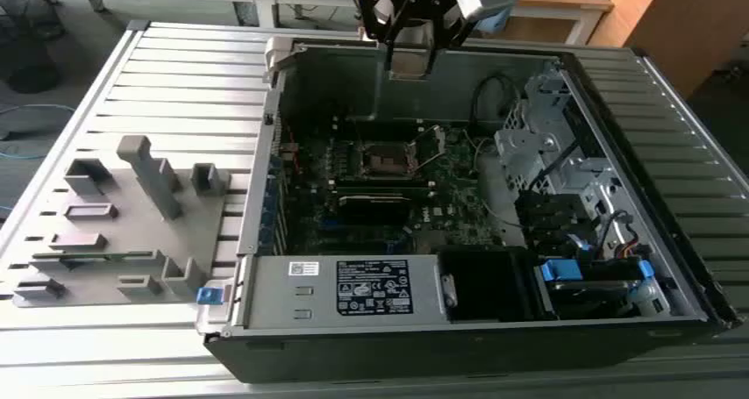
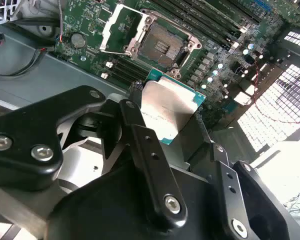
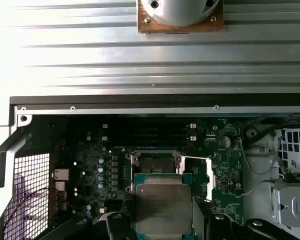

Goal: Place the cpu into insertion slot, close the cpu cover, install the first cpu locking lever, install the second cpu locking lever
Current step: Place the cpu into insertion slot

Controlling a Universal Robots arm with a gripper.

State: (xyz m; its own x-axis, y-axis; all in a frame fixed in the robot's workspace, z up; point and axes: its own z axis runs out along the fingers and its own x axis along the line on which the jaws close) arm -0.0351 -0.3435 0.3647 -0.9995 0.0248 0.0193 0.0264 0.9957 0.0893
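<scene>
The cpu [image 2: 171, 106] sits clamped in the gripper [image 2: 169, 111]; insertion slot [image 2: 162, 47] well apart.

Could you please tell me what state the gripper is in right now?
The gripper is shut on the chip, held over the computer case.

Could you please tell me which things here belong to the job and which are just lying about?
Job: cpu, held in the gripper; insertion slot; cpu cover, open.
Lying about: grey fixture tray; power supply; drive cage.
</scene>
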